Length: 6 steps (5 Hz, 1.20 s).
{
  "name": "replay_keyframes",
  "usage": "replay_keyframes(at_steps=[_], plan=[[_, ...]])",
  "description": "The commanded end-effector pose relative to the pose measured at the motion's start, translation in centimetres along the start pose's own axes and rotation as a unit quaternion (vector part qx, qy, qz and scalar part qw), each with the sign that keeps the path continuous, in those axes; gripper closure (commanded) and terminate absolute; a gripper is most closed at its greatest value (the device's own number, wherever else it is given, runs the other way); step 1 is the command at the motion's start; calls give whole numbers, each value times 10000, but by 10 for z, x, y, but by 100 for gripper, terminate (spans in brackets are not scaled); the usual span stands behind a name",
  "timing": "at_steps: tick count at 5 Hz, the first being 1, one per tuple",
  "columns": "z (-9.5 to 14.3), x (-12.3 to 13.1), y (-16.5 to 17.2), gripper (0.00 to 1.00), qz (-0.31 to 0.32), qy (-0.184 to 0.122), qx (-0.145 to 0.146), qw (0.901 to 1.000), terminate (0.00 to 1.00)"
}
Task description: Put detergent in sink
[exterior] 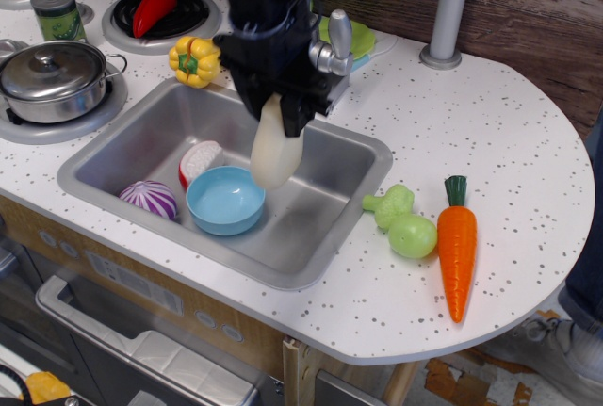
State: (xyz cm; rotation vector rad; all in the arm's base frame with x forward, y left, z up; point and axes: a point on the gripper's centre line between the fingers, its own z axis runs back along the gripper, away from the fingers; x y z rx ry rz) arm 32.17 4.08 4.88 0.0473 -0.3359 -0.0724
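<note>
The tool (280,109), black, hangs over the sink (325,208) and is clenched on the top end of the detergent (275,154). Its fingers sit either side of the bottle's neck; the cap is hidden betw. them. The cream-white bottle hangs below the tool, tilted a little, bottom end down, over the basin interior. Its lower end sits just above and beside the rim of the blue bowl (225,201); can't tell if it touches the bowl or the basin floor.

In the sink w/ the bowl: a red-and-white piece (200,160) just behind the bowl, and a purple-and-white striped round veg (149,200) to its left, touching or nearly so. The right part of the basin floor is bare steel.

The tap (334,43) is mostly hidden behind the arm; only its handle and a bit of the base show. A green plate (358,37) lies behind it.

On the worktop (490,161), right of the sink: a light green pear-like veg (402,222) near the rim, and a carrot (457,244) just beside it, leafy end pointing away. A grey post (449,10) stands near the back wall.

Left of the tool: a yellow pepper (197,58) at the sink's back edge, a red chilli (154,9) on a burner, a green can (57,14), and a lidded steel pot (52,78) on the front burner.
</note>
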Motion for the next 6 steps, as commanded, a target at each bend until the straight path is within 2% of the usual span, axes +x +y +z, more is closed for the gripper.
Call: replay_keyframes(at_steps=[1,3,4,5,6], plan=[[-21,-2,-5,100,-25,-481,-33,9988,0],[-33,-4,-16,100,-40,-585,-1,9983,0],[-32,-4,-17,0,20,-687,-143,9975,0],[-32,-4,-17,0,20,-687,-143,9975,0],[-32,-4,-17,0,20,-687,-143,9975,100]])
